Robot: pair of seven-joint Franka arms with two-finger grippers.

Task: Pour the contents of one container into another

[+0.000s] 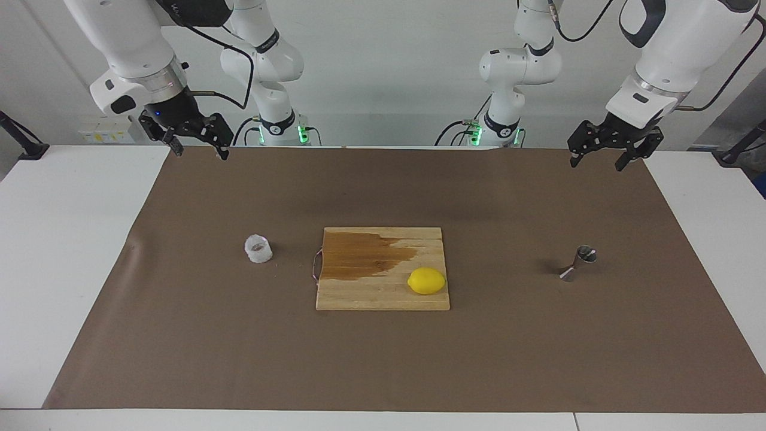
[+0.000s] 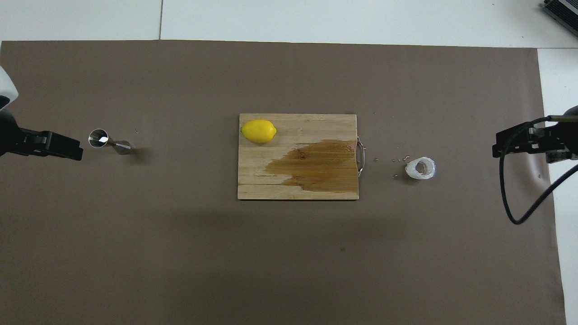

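Both arms hang high with nothing in their grasp. The left gripper (image 1: 600,160) is raised over the brown paper's edge at its own end of the table, wrist bent so the black fingers point down, spread wide apart and empty. The right gripper (image 1: 199,149) is up over the paper's edge at its end in much the same pose, its fingers also parted around nothing. Below the left gripper and well apart from it, farther out on the table, stands the steel jigger (image 1: 579,262), upright on its lower cone, its round mouth catching the light; I cannot tell whether anything is in it. Below the right gripper, also well apart and farther out, sits the bumpy white cup (image 1: 258,249), mouth up, with something pale brownish just visible inside and a few small water drops on the paper beside it. Between the two containers lies a wooden cutting board (image 1: 359,293) with a metal handle toward the cup; a dark wet stain (image 1: 365,255) spreads over its half nearer the robots, and a lemon (image 1: 426,281) rests on its corner toward the jigger. Brown paper (image 1: 383,365) covers a white table (image 1: 54,239), against a plain pale wall.
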